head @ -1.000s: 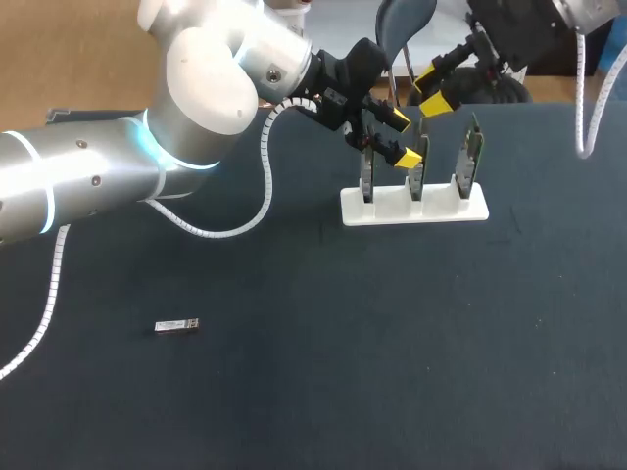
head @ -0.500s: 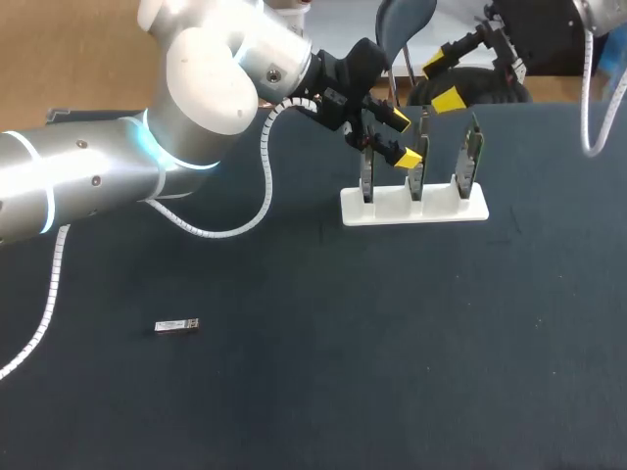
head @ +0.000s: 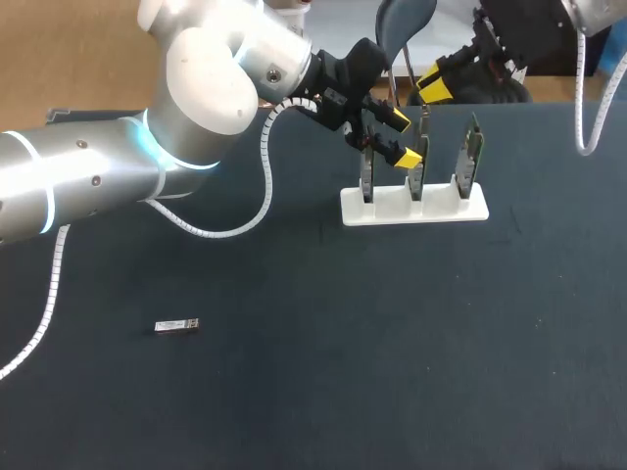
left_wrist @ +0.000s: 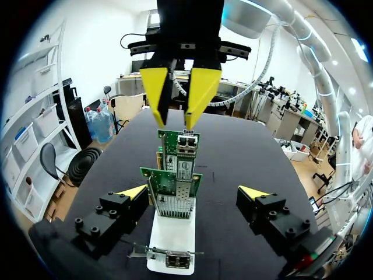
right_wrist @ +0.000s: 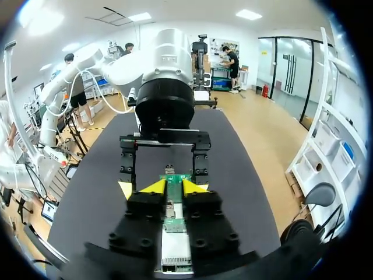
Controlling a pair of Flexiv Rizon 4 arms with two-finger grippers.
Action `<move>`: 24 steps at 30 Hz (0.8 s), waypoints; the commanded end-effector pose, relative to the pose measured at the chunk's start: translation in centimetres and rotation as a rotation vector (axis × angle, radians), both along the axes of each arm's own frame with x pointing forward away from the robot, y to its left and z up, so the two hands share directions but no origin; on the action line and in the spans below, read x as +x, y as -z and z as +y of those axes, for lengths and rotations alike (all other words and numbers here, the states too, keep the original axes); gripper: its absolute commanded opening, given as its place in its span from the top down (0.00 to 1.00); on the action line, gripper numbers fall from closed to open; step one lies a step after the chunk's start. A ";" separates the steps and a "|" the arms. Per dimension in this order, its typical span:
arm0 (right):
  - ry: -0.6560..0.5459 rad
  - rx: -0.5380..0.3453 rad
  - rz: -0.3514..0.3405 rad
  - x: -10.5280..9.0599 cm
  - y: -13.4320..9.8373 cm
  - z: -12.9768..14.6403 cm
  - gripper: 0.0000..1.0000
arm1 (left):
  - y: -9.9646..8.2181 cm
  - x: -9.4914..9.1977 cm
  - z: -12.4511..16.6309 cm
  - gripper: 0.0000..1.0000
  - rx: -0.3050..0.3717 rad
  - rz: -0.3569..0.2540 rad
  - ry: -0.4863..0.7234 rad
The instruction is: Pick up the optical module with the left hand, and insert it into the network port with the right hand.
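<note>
The module (head: pixel 177 325) lies flat on the table (head: pixel 392 372), its long axis running side to side. It is well apart from both grippers, on our left arm's side. Our left gripper (head: pixel 404 138) hangs wide open at the cards (head: pixel 418 174) in the white stand (head: pixel 411 211). Our right gripper (right_wrist: pixel 173 188) hovers above them, fingers narrow and holding nothing.

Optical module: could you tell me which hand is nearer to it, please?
Left. Left hand sits at the card stand, far from the optical module; right hand hangs farther off, behind that stand.
</note>
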State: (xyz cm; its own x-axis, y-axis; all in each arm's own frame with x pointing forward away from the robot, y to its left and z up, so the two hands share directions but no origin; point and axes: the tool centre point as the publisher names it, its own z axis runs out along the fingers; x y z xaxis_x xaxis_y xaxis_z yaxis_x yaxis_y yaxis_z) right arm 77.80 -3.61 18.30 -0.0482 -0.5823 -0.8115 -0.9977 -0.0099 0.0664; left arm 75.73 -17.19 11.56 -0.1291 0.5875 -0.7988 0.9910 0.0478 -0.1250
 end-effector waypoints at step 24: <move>-0.006 -0.040 0.031 0.2 1.1 0.0 1.00 | -0.1 0.2 -0.1 0.00 0.006 0.004 0.002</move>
